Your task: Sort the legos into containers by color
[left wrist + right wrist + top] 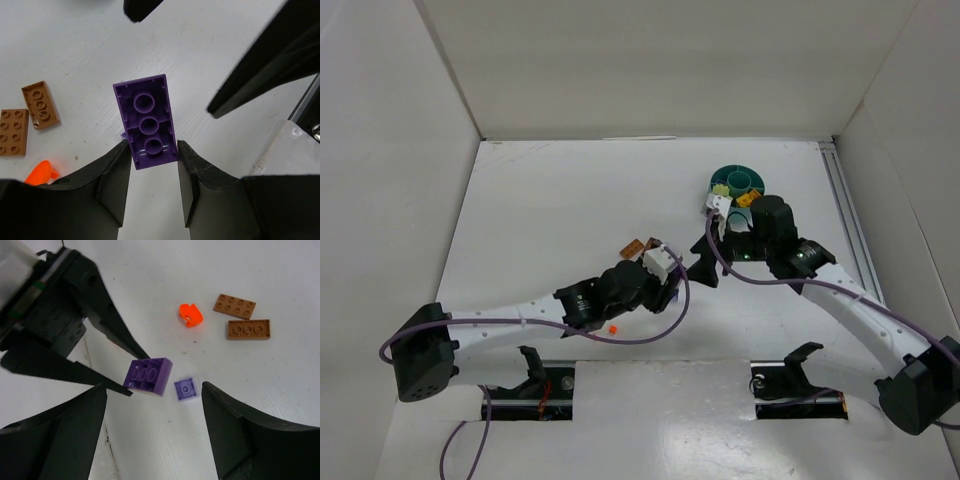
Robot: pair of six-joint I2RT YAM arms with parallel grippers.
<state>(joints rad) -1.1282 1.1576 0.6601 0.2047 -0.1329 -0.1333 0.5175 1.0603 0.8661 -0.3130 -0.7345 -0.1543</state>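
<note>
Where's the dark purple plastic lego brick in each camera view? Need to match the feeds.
Top external: cannot make it out.
Left wrist: dark purple plastic lego brick at centre, clamped in the left gripper.
Right wrist: brick just left of centre, at that gripper's fingertips.
Shared landmark: the pair of brown flat bricks, in all three views.

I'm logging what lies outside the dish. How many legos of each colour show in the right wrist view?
Brown legos: 2
Orange lego: 1
Purple lego: 1, gripped by the left claw
Lavender lego: 1
Total: 5
</note>
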